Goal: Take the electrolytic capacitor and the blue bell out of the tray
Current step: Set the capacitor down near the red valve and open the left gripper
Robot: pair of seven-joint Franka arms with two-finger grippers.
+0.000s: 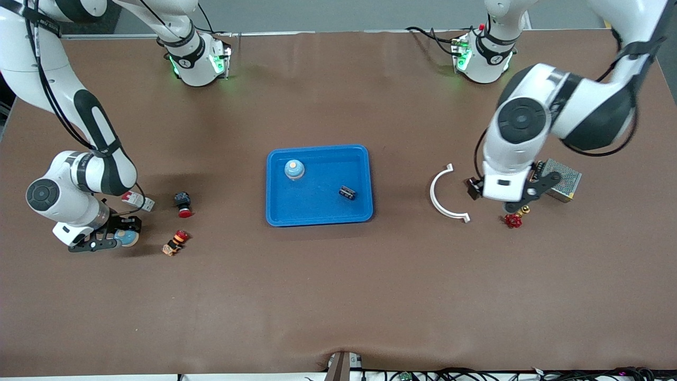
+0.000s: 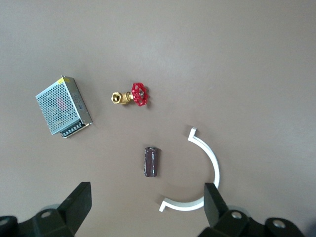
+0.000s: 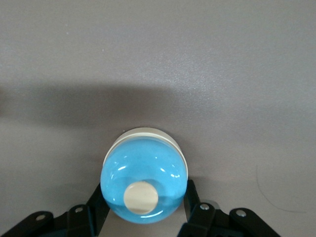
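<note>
Right wrist view, low in frame: right jaws pinching blue bell (image 3: 143, 185) on tabletop (image 3: 197, 59), liable to roll once freed; left jaws wide above lying electrolytic capacitor (image 2: 151, 161).

No legible text, label or number anywhere.

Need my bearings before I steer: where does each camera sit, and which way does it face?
Front view: high across the table, facing the bases, looking down on the tray; left arm and right arm show.
Left wrist view: on the left arm, looking down at a capacitor on the table; open left claw shows.
Right wrist view: on the right arm, looking down; right claw shut on a blue bell.
Shared: front and left wrist both show the white arc.
</note>
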